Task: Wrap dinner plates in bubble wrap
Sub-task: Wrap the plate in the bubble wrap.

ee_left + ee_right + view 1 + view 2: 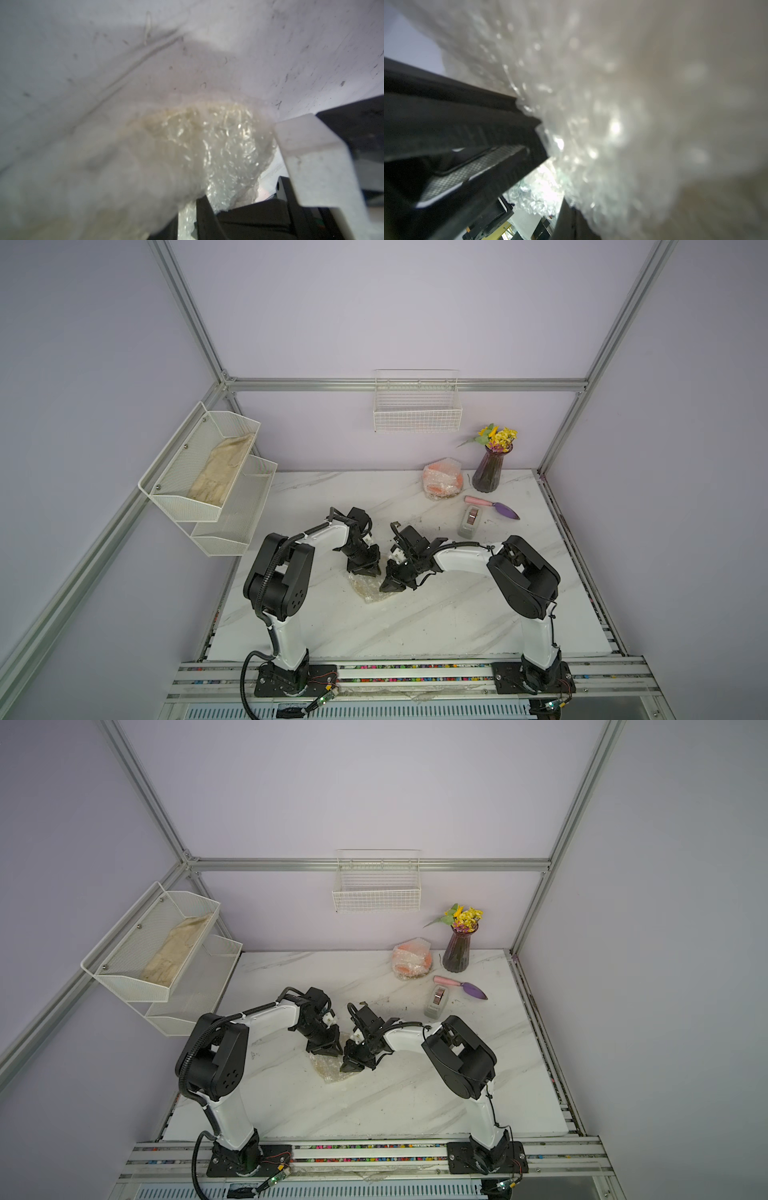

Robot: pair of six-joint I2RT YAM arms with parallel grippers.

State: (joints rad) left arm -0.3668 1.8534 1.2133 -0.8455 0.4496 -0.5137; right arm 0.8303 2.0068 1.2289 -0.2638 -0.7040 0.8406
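Observation:
A small crumpled bundle of bubble wrap [366, 588] [328, 1067] lies on the marble table between my two grippers. Something pale cream shows faintly through it [187, 118]; I cannot tell whether it is a plate. My left gripper [368, 571] [187, 216] points down at the bundle's far edge and is slightly open at the wrap. My right gripper [390, 585] [349, 1067] is shut on the bundle's right edge, and wrap [591, 124] fills its wrist view. At the back an orange dinner plate [442, 480] [411, 961] sits wrapped in bubble wrap.
A grey tape dispenser [469, 522] and a pink-handled purple trowel [492, 506] lie to the right behind the right arm. A purple vase of flowers [492, 468] stands at the back. A wire basket [417, 414] and mesh shelves with a beige cloth [220, 472] hang on the walls.

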